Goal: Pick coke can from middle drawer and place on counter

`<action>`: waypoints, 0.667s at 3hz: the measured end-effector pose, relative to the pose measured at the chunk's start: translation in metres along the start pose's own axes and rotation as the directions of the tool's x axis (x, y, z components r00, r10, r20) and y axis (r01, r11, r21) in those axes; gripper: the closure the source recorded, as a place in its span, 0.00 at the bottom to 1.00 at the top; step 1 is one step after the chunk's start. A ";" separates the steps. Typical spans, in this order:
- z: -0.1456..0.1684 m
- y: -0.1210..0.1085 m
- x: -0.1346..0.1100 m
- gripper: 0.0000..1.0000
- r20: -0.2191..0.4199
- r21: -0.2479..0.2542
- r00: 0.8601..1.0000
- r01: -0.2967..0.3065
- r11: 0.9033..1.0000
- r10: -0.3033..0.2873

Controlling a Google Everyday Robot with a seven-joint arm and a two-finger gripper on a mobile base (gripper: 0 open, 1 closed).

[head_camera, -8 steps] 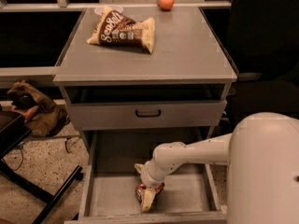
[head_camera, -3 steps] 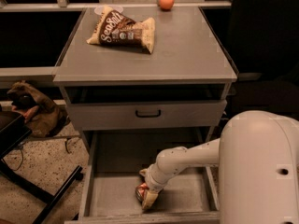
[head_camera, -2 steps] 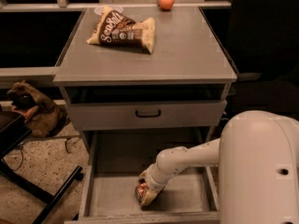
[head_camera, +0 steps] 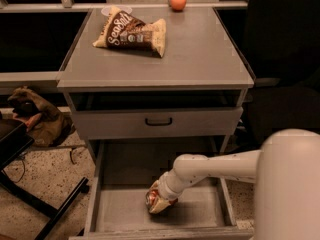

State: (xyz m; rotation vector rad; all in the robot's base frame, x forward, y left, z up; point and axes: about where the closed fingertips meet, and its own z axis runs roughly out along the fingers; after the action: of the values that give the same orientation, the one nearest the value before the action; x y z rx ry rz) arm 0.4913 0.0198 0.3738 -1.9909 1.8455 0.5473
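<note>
The coke can (head_camera: 150, 199), red-orange with a silver end, is in the open middle drawer (head_camera: 200, 211), near its front centre. My gripper (head_camera: 159, 204) reaches down into the drawer from the right on a white arm and is shut on the coke can, holding it tilted just above the drawer floor. The counter (head_camera: 200, 49) is the flat grey top of the cabinet, above and behind the gripper.
A brown-and-white snack bag (head_camera: 132, 31) lies on the counter's back left and an orange fruit (head_camera: 177, 1) at its back edge. A closed drawer front with a black handle (head_camera: 158, 121) sits above the open drawer. A black chair base (head_camera: 35, 201) and brown bag (head_camera: 35, 116) are on the floor at left.
The gripper has barely moved inside the drawer, and the coke can has barely moved either. Nothing on the counter has moved.
</note>
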 end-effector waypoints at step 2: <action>-0.124 -0.044 -0.047 1.00 0.371 0.037 0.928 -0.058 0.998 0.041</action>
State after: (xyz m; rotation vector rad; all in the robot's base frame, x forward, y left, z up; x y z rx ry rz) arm 0.5357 -0.0013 0.5044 -1.6739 1.6594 0.8231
